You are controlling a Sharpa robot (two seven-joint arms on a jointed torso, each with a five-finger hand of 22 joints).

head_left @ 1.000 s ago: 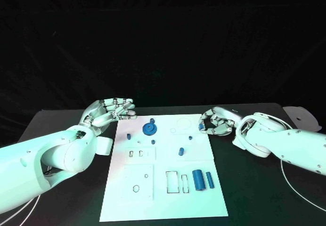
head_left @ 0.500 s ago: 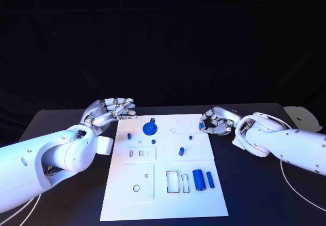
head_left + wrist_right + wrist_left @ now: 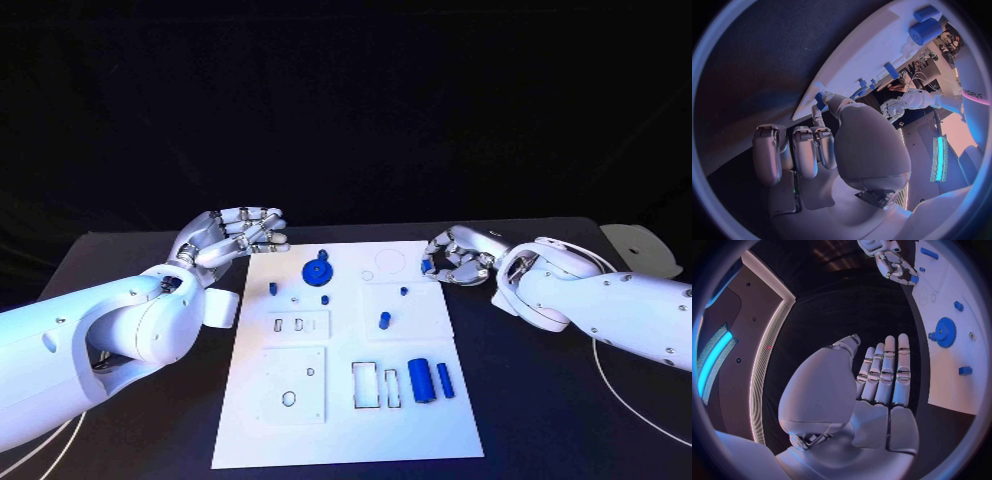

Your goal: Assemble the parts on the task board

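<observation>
The white task board (image 3: 346, 430) lies in the middle of the black table. On it are a blue gear (image 3: 316, 272), several small blue pegs such as one (image 3: 384, 320) near the centre, and two blue cylinders (image 3: 421, 381) at the near right. My right hand (image 3: 459, 257) hovers at the board's far right edge and pinches a small blue part (image 3: 821, 98) between thumb and fingertip; the left wrist view shows this part (image 3: 914, 278) too. My left hand (image 3: 231, 235) is off the board's far left corner, its fingers (image 3: 886, 375) straight and holding nothing.
A white object (image 3: 637, 250) sits at the table's far right edge. A thin white cable (image 3: 635, 405) runs over the table at the right. Bare black table lies on both sides of the board.
</observation>
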